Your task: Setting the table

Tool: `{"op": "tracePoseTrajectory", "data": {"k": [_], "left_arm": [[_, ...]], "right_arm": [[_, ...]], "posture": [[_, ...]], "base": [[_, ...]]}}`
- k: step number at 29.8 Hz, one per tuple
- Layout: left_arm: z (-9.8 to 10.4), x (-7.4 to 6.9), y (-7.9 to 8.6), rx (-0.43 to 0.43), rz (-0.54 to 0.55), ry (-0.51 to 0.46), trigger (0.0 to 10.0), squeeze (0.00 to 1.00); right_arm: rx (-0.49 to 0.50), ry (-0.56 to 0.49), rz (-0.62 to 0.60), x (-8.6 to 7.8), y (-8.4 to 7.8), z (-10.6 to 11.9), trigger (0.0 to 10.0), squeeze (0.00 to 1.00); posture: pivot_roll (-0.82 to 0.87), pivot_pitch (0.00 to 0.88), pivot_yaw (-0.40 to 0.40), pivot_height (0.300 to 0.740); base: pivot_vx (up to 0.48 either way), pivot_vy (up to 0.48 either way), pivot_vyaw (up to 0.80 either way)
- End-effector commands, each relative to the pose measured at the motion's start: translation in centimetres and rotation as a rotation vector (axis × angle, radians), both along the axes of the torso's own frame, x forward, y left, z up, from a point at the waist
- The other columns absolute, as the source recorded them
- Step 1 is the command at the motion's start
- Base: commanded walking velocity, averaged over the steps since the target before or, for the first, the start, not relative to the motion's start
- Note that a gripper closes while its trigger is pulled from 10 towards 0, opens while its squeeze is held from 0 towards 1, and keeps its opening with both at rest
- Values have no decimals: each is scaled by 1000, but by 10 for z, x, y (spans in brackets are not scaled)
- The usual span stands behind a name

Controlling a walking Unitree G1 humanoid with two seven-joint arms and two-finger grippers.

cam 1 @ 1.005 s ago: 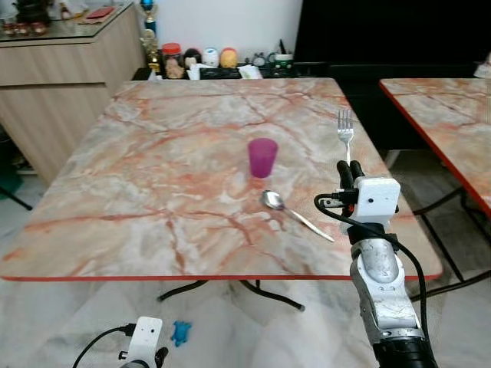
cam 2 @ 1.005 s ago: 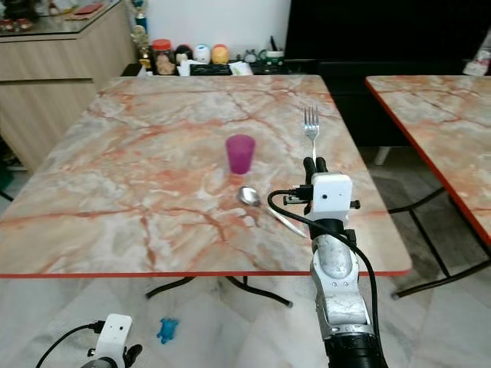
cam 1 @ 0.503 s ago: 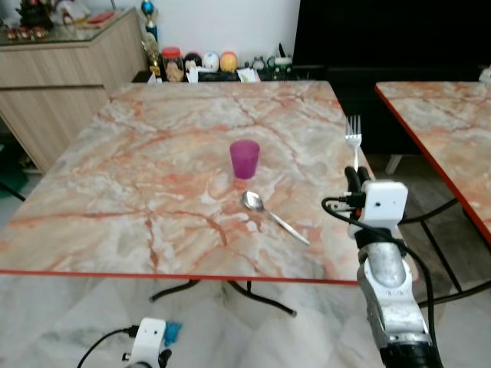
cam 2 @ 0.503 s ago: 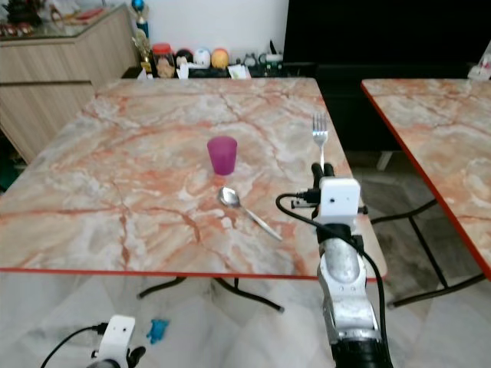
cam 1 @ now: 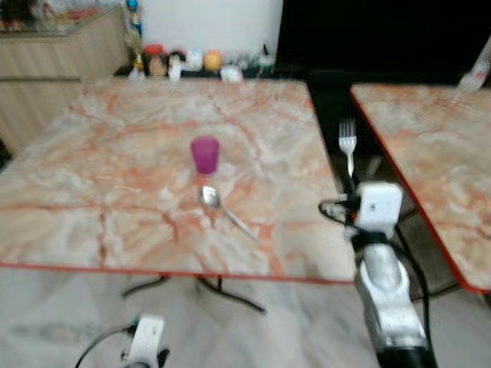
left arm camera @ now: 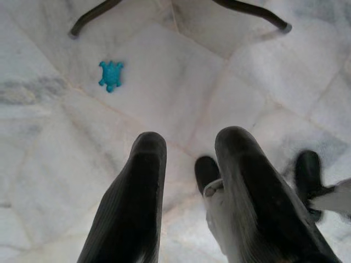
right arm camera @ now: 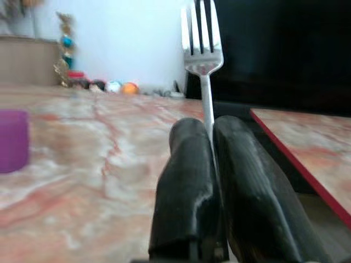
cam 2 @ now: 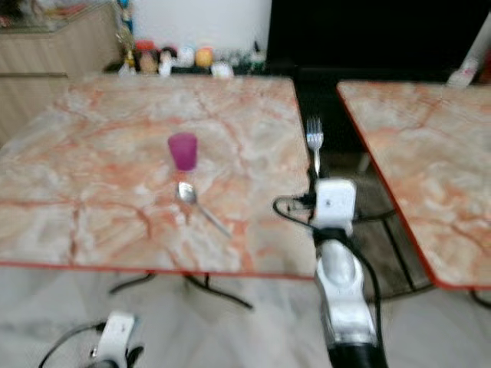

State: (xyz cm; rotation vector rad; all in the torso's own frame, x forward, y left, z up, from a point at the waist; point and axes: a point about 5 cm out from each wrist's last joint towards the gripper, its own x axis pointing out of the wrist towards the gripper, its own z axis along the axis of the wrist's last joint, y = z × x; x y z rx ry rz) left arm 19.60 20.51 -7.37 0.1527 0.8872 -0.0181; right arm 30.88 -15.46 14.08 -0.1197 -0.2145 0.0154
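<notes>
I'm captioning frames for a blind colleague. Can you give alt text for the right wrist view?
The right gripper has its two black fingers shut on a silver fork, tines up. Behind lies a marble table with a purple cup on it.

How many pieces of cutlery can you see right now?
2. A spoon lies on the table near the purple cup; a fork stands upright in the right gripper.

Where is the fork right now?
The fork is pinched upright in the right gripper, held off the right edge of the table, right of the purple cup and spoon.
</notes>
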Motion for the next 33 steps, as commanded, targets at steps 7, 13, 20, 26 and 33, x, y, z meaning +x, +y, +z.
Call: {"op": "tracePoseTrajectory", "data": {"k": [7,13,20,26,33], "left_arm": [[0,0,-2,2,-14,2,10000,0],[1,3,-1,4,-18,-6,10000,0],[3,5,-1,6,-25,-11,10000,0],[3,7,-3,2,-29,-17,10000,0],[3,7,-4,-1,-32,-17,10000,0]], "right_arm": [[-7,-28,-27,1,-11,7,10000,0],[3,-30,-31,1,-10,6,10000,0],[0,-32,-39,2,-13,7,10000,0],[-7,-26,-44,1,-15,6,10000,0],[5,-23,-49,2,-16,7,10000,0]], "posture": [[-54,0,12,740],[-52,0,14,740],[-54,0,20,740],[-52,0,16,740],[-52,0,14,740]], "base": [[0,-332,0],[0,-331,0],[0,-331,0],[0,-333,0],[0,-332,0]]}}
